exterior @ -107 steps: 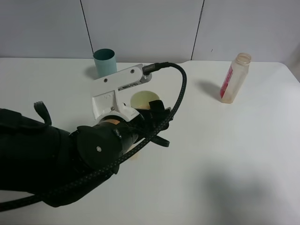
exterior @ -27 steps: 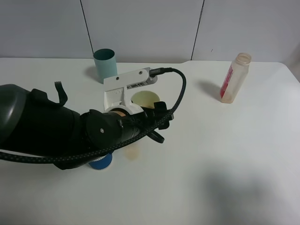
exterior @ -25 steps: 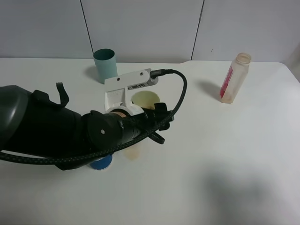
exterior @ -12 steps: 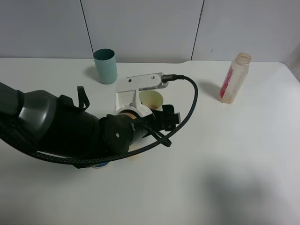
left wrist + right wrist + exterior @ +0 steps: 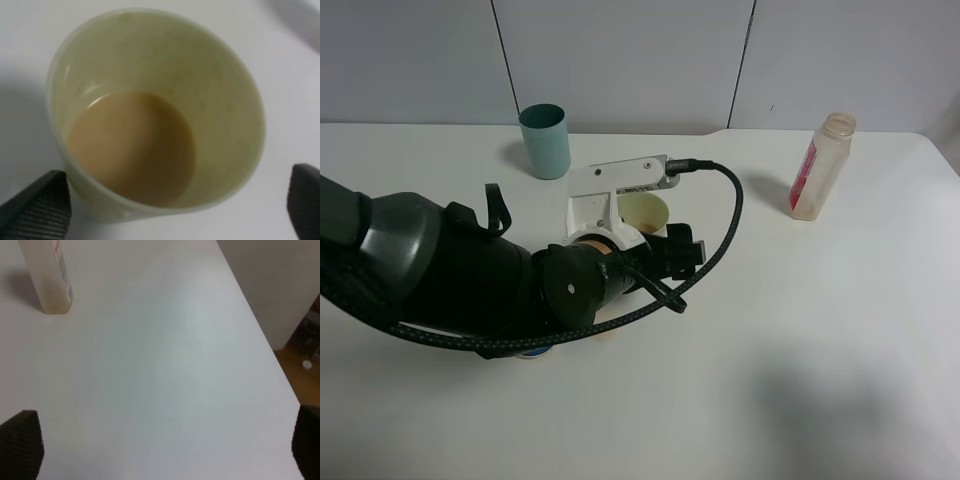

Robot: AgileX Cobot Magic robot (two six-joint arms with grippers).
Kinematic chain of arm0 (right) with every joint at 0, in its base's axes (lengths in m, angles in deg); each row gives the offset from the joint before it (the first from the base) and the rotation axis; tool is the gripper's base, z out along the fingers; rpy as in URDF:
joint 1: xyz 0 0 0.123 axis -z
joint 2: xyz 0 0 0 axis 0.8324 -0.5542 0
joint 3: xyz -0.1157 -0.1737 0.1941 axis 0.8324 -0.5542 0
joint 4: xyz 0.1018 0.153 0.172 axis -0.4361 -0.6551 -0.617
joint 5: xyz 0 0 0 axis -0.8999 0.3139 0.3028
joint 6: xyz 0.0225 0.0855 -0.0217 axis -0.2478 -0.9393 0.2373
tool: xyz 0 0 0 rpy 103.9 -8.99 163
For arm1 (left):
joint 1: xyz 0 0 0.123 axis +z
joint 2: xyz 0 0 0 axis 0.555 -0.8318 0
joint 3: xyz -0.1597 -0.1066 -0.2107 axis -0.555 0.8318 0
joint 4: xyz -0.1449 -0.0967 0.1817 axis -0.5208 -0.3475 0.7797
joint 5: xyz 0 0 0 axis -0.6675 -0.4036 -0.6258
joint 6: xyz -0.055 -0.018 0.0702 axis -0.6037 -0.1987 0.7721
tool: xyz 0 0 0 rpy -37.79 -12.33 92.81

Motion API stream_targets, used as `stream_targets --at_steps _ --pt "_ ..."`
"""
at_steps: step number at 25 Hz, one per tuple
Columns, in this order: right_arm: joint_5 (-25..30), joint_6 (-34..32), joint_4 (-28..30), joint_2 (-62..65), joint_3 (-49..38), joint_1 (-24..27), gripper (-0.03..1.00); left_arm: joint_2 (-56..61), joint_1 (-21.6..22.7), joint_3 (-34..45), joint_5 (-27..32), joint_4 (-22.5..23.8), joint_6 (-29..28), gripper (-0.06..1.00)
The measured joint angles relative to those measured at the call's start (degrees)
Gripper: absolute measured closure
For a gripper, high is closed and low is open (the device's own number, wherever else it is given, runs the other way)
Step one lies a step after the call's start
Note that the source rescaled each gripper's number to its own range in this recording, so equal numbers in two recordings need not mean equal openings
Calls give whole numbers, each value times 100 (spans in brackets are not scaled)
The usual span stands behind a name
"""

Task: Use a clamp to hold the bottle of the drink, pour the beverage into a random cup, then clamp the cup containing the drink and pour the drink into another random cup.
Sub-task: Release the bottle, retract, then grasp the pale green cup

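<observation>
the pale yellow-green cup [image 5: 205, 95] is standing upright a little left of the desk's [image 5: 800, 330] middle, mouth up, long axis vertical, with the milk-tea beverage [image 5: 130, 145] lying low in it; it is sitting straight ahead of the left clamp [image 5: 170, 202], between its jaws; the jaws are standing released, one ribbed pad [image 5: 37, 207] just beside the cup wall and the other showing a clear strip of desk before the wall, so nothing is being grasped; the left arm is plainly the nearer one, and closing evenly on the cup looks like what the coming move is calling for; the teal cup [image 5: 545, 141] is waiting toward the far edge, left of the clamp and apart from it; the bottle [image 5: 822, 166] is standing upright near the far right corner, well apart; the right clamp [image 5: 160, 450] is hanging wide open over bare desk near the right edge, holding nothing; open room is lying to the right and front.
</observation>
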Motion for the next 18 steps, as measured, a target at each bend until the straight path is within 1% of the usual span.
stream_targets --at_steps 18 --pt "0 0 0 0 0 0 -3 159 -104 0 99 -5 -17 21"
